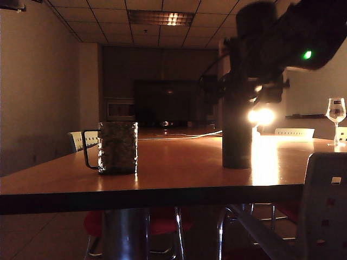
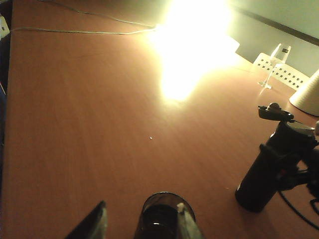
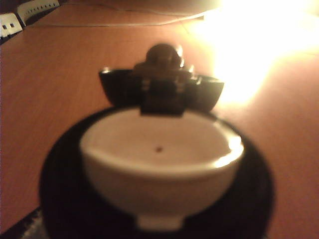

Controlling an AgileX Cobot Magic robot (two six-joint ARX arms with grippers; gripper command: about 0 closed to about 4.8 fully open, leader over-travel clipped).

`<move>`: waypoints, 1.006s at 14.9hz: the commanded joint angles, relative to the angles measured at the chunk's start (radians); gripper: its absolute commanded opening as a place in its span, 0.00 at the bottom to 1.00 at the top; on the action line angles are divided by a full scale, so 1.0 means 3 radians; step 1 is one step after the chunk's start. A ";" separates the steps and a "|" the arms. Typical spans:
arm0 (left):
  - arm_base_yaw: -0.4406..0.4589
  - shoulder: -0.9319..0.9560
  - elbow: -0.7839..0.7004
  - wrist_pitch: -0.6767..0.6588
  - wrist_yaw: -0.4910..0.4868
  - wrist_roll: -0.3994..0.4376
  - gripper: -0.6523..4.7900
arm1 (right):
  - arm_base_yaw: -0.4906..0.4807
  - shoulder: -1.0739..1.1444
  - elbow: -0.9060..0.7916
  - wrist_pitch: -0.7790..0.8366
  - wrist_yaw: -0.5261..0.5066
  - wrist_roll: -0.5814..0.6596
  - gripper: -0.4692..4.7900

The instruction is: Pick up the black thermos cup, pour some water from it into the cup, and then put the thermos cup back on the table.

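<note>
The black thermos cup [image 1: 237,135] stands upright on the table [image 1: 179,168], right of centre, with its flip lid [image 3: 162,82] open. My right gripper [image 1: 259,86] is at its upper part. The right wrist view looks at a low angle into the thermos's pale mouth [image 3: 159,149] and shows no fingers, so I cannot tell whether that gripper is open or shut. The cup [image 1: 118,147], a dimpled glass mug with a dark loop handle, stands to the left. My left gripper [image 2: 142,205] is partly open, high above the table.
A stemmed wine glass [image 1: 335,114] stands at the far right of the table. A lamp's glare [image 1: 261,116] washes out the area behind the thermos. A thin cable [image 2: 79,31] runs along the far side. White chairs [image 1: 81,140] line the edges, and a dark chair back stands in the right foreground.
</note>
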 commanded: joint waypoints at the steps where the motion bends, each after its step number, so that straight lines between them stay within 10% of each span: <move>1: 0.0000 -0.0004 0.0019 0.0098 0.0028 -0.0023 0.46 | 0.0004 -0.0093 0.0001 -0.0097 -0.0081 -0.0034 1.00; 15: 0.0000 -0.0004 0.0019 0.0125 0.0027 -0.0022 0.46 | -0.0122 -0.0411 0.0000 -0.0749 -0.0793 -0.0224 1.00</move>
